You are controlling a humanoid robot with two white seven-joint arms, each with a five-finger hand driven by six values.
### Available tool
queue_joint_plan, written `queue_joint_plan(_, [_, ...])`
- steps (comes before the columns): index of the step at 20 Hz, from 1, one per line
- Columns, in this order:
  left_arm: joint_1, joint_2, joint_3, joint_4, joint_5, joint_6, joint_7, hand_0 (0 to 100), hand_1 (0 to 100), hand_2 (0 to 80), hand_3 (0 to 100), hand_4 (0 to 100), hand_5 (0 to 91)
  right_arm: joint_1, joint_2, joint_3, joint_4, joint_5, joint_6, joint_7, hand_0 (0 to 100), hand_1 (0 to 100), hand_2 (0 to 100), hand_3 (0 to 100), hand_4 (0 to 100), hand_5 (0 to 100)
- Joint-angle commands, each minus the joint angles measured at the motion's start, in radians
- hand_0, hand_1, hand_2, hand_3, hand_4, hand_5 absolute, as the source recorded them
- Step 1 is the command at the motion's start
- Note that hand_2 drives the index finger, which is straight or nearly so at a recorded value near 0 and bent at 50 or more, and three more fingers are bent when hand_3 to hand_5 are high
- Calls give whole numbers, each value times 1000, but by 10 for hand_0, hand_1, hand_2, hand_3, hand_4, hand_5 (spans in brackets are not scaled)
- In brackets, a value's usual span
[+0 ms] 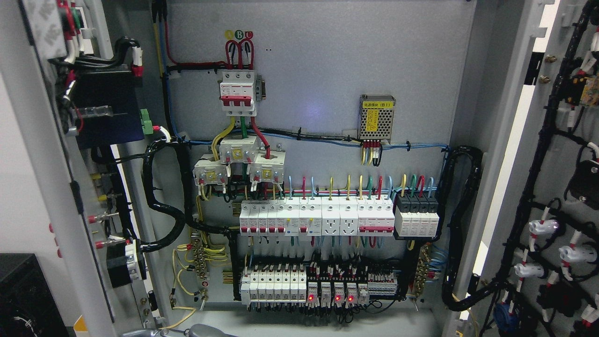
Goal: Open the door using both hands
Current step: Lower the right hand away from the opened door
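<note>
Two doors stand swung wide on an electrical cabinet: the left door point(42, 154), its inner face carrying wiring and a black box, and the right door point(557, 187) with cable looms and white connectors. Between them, the back panel point(327, 70) holds a red-handled main breaker point(238, 91), breaker rows point(318, 220) and a small power supply point(376, 119). At the bottom edge a grey robot hand point(201, 331) barely shows; I cannot tell which hand it is, nor how its fingers stand.

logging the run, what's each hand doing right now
Left hand: not in view.
Right hand: not in view.
A grey shape shows at the bottom edge; cannot tell what it is.
</note>
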Motion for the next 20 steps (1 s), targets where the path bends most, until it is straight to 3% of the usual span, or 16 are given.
queue_joint_plan(1, [11, 0, 0, 0, 0, 0, 0, 0, 0, 0, 0, 0, 0, -52, 26, 71, 59, 1, 0, 1, 0, 0, 0, 0, 0, 0])
queue_joint_plan(7, [11, 0, 0, 0, 0, 0, 0, 0, 0, 0, 0, 0, 0, -52, 34, 109, 80, -1, 0, 1, 0, 0, 0, 0, 0, 0])
queue_joint_plan(15, [11, 0, -2, 0, -1, 0, 0, 0, 0, 0, 0, 0, 0, -42, 34, 92, 79, -1, 3, 1, 0, 0, 0, 0, 0, 0])
queue_joint_plan(17, [11, -1, 0, 2, -4, 0, 0, 0, 0, 0, 0, 0, 0, 1, 28, 42, 68, -4, 2, 2, 0, 0, 0, 0, 0, 0])
queue_joint_plan(20, [11, -3, 0, 5, 0, 0, -12, 0, 0, 0, 0, 0, 0, 73, -15, -53, 42, -10, -5, 4, 0, 0, 0, 0, 0, 0])
